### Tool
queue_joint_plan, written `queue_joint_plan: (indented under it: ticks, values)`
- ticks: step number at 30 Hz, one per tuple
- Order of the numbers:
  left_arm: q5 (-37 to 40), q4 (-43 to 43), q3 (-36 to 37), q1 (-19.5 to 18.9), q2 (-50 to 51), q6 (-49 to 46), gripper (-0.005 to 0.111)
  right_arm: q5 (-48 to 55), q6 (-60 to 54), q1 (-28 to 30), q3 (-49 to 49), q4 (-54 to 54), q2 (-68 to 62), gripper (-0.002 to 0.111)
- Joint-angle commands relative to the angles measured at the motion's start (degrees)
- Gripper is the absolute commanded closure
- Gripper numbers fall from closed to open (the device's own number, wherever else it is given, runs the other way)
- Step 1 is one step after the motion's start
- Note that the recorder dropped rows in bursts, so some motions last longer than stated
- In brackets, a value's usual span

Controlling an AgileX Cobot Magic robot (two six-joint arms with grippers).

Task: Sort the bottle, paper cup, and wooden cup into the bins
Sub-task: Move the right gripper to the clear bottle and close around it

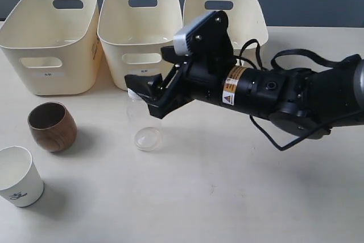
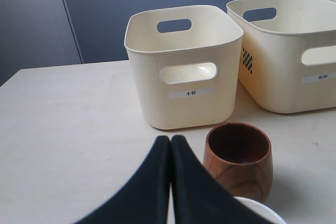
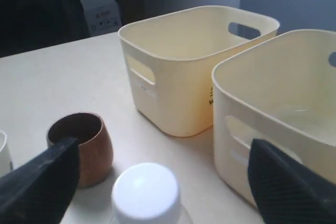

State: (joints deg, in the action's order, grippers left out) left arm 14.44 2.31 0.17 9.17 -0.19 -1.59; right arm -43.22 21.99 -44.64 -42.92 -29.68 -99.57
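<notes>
White tapered paper cup (image 1: 19, 175) sits nearest, at the desk's (image 1: 227, 197) front-left corner, its dark logo too small to read. Squat brown wooden cup (image 1: 52, 126) stands behind it. Right gripper (image 1: 147, 96) is spread around the small clear plastic bottle (image 1: 143, 124), hiding its cap; orange warning sticker illegible. Three cream plastic bins (image 1: 52, 41) line the back edge.

Left wrist: left gripper (image 2: 170, 145) pressed together, nearest bin (image 2: 183, 65) labelled 木杯.

Right wrist: white cap (image 3: 146, 191) between spread fingers (image 3: 44, 174); dark wall behind.
</notes>
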Motion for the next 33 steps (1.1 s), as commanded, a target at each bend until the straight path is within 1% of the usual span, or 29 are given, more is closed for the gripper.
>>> queue_joint_plan:
  ticks: [1, 5, 9, 23, 27, 33]
  values:
    - [-0.8, 0.1, -0.2, 0.2, 0.2, 0.1, 0.107, -3.3, 0.7, -0.2, -0.3, -2.3, -1.9, 0.028]
    - [-0.8, 0.1, -0.2, 0.2, 0.2, 0.1, 0.107, -5.8, 0.7, -0.2, -0.3, -5.3, -3.2, 0.028]
    - [-0.8, 0.1, -0.2, 0.2, 0.2, 0.1, 0.107, -8.1, -0.9, -1.0, -0.3, -5.5, -4.7, 0.028]
    - [-0.8, 0.1, -0.2, 0.2, 0.2, 0.1, 0.107, -6.5, -4.4, -1.2, -0.4, -1.2, -5.3, 0.028]
    - [-0.8, 0.1, -0.2, 0.2, 0.2, 0.1, 0.107, -2.5, -4.1, -1.3, -2.5, -1.2, -5.4, 0.028]
    - [-0.8, 0.1, -0.2, 0.2, 0.2, 0.1, 0.107, -1.7, -2.9, -1.5, -4.8, -2.0, -7.5, 0.028]
